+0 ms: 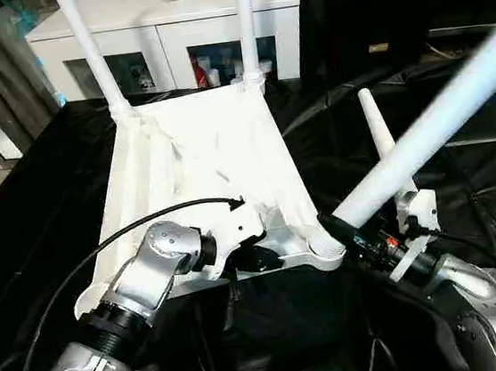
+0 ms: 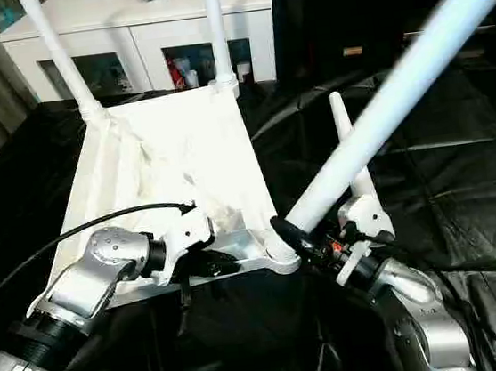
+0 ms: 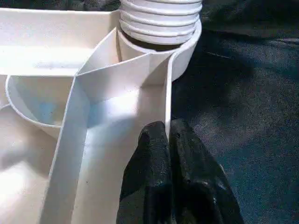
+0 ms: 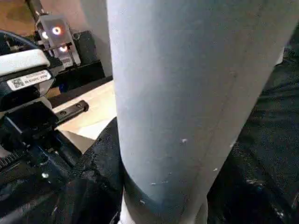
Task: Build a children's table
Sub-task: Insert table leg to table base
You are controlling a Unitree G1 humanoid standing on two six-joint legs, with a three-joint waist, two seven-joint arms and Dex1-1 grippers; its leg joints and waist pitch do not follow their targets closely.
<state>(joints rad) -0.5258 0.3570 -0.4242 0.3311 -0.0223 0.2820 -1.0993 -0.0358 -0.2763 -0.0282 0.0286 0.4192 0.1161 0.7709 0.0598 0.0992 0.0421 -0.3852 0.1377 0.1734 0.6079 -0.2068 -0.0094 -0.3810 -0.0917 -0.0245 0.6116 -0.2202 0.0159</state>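
Tabletop (image 1: pixel 200 155) laid upside down on black cloth (image 1: pixel 44 209), two legs (image 1: pixel 89 51) stood in far sockets. Left gripper (image 3: pixel 168 135) pinched shut on near rim wall, socket at 12 o'clock of fingertips. Third leg (image 1: pixel 421 130) clasped between half-spread right gripper (image 2: pixel 312 236) fingers, threaded end at near-right socket, shaft slanted toward 2 o'clock. Fourth leg (image 1: pixel 379 139) lying on cloth behind.

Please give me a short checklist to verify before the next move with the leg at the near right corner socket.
1. Left gripper pinching the tabletop rim: ok, shut on it.
2. Right gripper holding the third leg: ok.
3. Leg's ribbed end in the corner socket: ok, entered; depth cannot tell.
4. Third leg upright: not ok, it leans.
5. Two far legs standing: ok.
6. Fourth leg within reach: cannot tell.
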